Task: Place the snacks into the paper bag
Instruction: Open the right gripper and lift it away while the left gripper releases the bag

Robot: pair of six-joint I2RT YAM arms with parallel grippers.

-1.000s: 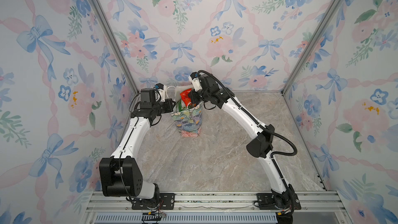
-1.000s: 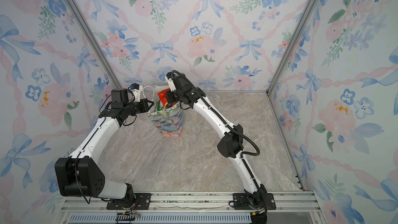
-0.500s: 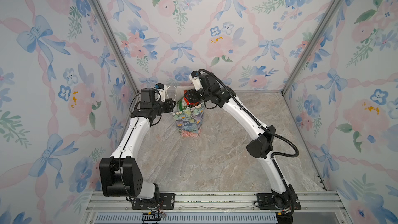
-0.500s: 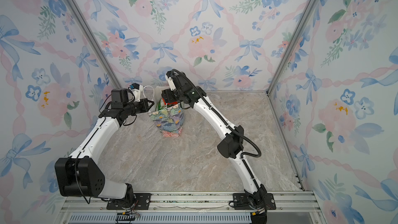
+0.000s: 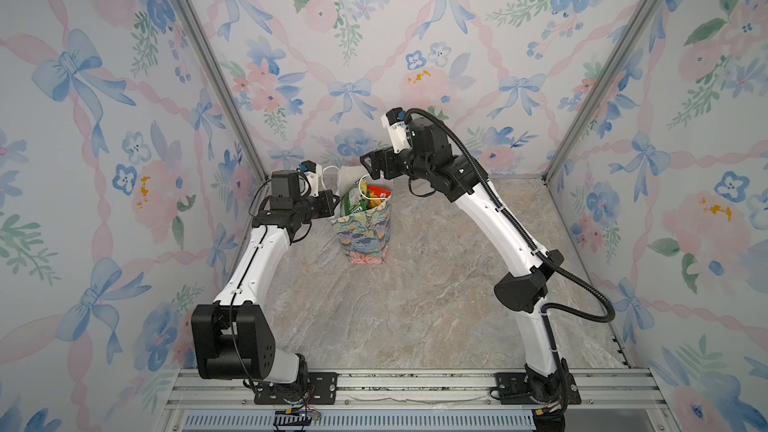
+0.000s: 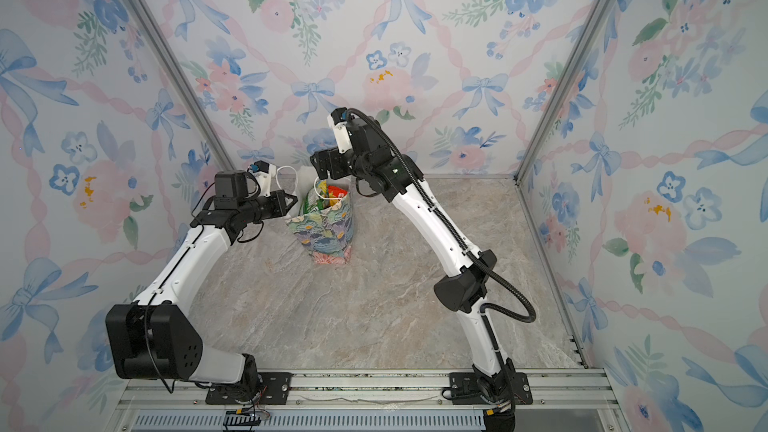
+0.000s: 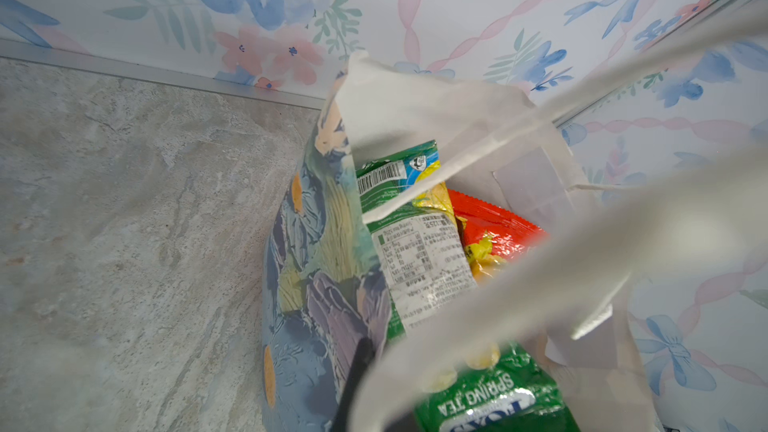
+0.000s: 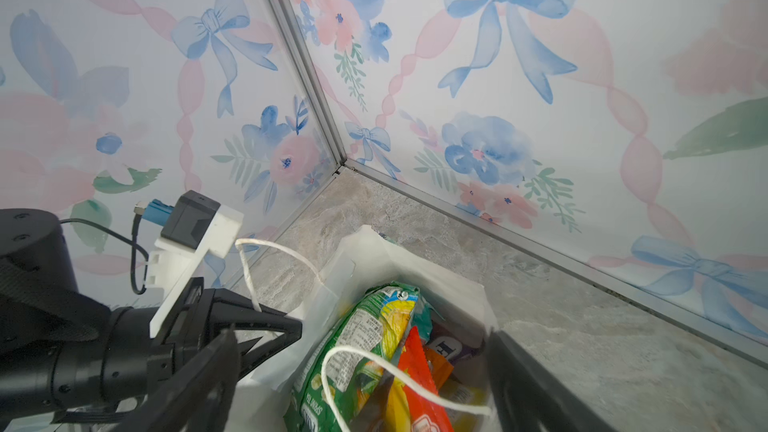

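Observation:
The paper bag (image 5: 365, 228) (image 6: 329, 228) stands upright near the back wall, its white mouth open. Several snacks stick up inside it: a green pouch (image 8: 365, 334) (image 7: 415, 243), a red pouch (image 8: 419, 371) (image 7: 498, 226) and a purple one (image 8: 451, 347). My left gripper (image 5: 335, 205) (image 6: 293, 201) (image 8: 297, 328) is shut on the bag's left wall near the rim; one black finger (image 7: 355, 371) shows outside the wall. Just above the bag's mouth hangs my right gripper (image 5: 374, 164) (image 6: 322, 164) (image 8: 361, 384), open, with nothing between its fingers.
The bag's white cord handles (image 8: 270, 251) loop up by the left gripper and across the pouches. The floral back wall (image 5: 415, 76) and the left wall's corner post (image 5: 216, 76) stand close behind. Marble tabletop (image 5: 395, 305) stretches toward the front rail (image 5: 395, 384).
My right gripper went from shut on the red pouch to open, and the pouch now sits in the bag. The left arm has not moved.

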